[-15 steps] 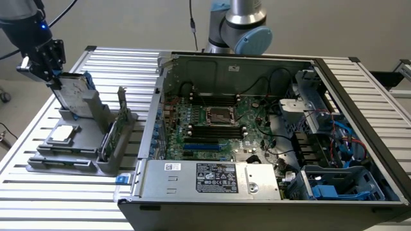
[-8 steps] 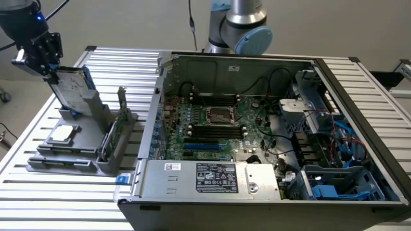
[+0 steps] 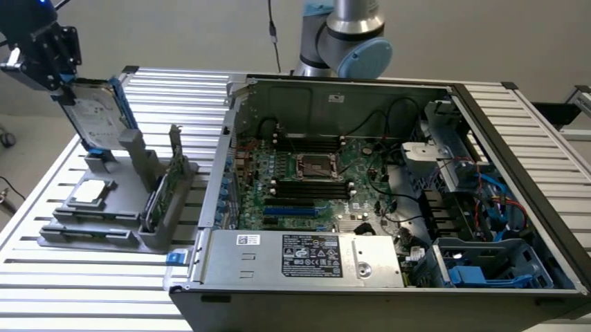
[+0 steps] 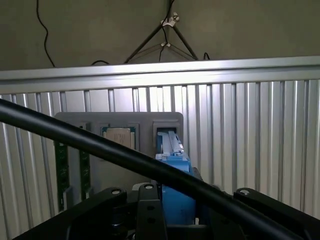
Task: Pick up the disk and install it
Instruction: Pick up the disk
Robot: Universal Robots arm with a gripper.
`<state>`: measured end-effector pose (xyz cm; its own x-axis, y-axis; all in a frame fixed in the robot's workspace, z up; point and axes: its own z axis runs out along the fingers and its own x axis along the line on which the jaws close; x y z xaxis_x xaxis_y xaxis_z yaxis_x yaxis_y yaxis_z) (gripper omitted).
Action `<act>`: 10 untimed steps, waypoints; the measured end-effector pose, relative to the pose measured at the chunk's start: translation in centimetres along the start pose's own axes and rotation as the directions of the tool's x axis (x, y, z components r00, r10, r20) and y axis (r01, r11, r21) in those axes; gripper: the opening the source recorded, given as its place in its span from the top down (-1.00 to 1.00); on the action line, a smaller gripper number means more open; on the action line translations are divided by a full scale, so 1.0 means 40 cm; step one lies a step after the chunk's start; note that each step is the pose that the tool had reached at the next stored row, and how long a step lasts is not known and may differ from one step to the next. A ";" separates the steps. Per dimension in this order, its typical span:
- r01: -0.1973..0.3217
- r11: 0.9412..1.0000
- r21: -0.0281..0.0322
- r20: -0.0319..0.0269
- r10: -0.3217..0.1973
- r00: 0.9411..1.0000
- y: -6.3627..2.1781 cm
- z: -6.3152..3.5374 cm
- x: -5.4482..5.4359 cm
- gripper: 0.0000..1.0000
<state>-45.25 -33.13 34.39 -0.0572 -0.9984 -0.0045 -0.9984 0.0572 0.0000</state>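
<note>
The disk (image 3: 97, 117), silver-grey with a white label and blue rails, stands tilted on edge at the exterior view's upper left. Its lower end is at the back slot of the grey holder (image 3: 111, 228). My gripper (image 3: 65, 90) comes down from above and is shut on the disk's top edge. In the wrist view the disk (image 4: 175, 195) appears edge-on as a blue rail running down between my black fingers (image 4: 150, 220). Beyond it lies the holder (image 4: 145, 125).
The holder also carries a small square silver chip (image 3: 90, 192) and a thin green circuit card (image 3: 159, 197) standing on edge. The open computer case (image 3: 369, 194) lies to the exterior view's right, with a blue drive bay (image 3: 480, 270) in its near corner. A black cable (image 4: 100, 145) crosses the wrist view.
</note>
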 end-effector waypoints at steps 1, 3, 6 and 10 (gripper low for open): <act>0.000 1.000 0.000 0.000 0.000 1.000 -0.001 -0.012 0.001 0.35; 0.000 1.000 0.000 0.000 0.000 1.000 -0.003 -0.035 0.002 0.35; 0.001 1.000 0.000 0.000 -0.001 1.000 -0.015 -0.068 0.003 0.35; 0.004 1.000 0.000 0.002 -0.004 1.000 -0.043 -0.114 0.006 0.35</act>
<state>-43.54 -33.48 38.95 -0.0528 -0.9986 -0.0064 -0.9986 0.0528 0.0001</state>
